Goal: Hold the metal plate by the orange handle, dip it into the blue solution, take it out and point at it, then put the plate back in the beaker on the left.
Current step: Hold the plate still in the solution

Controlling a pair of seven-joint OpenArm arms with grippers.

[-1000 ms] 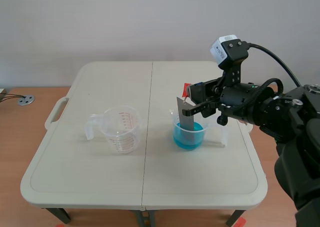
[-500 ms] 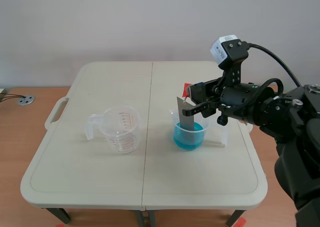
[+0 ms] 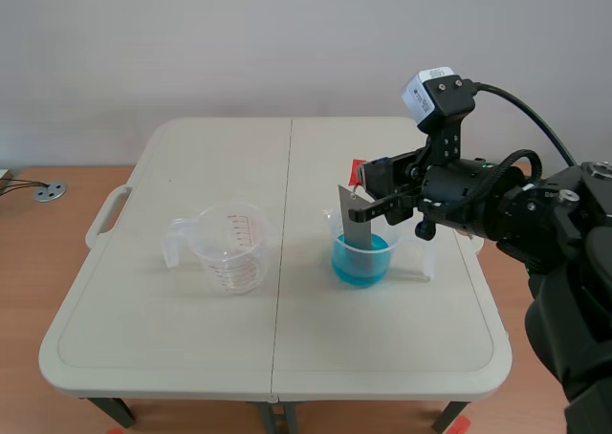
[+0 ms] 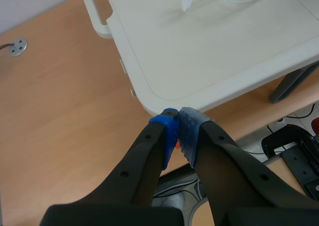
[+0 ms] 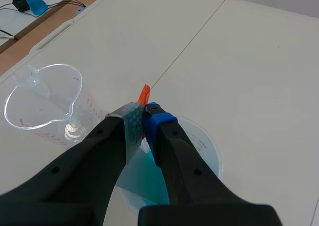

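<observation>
My right gripper [image 3: 371, 199] is shut on the orange handle [image 5: 144, 97] of the grey metal plate [image 3: 355, 227]. The plate hangs upright with its lower edge inside the beaker of blue solution [image 3: 361, 258] right of the table's middle. In the right wrist view the gripper [image 5: 143, 117] pinches the handle above that beaker [image 5: 203, 138], and the plate [image 5: 146, 176] drops below the fingers into the blue liquid. The empty clear beaker [image 3: 229, 246] with red markings stands to the left [image 5: 47, 104]. My left gripper [image 4: 175, 131] is shut on nothing, low beside the table's corner.
The cream folding table [image 3: 191, 338] has a centre seam and a carry handle [image 3: 103, 216] on its left edge. A wooden desk top [image 4: 60, 111] lies under the left gripper, with a round metal fitting [image 4: 18, 46] and cables by the table leg [image 4: 294, 79].
</observation>
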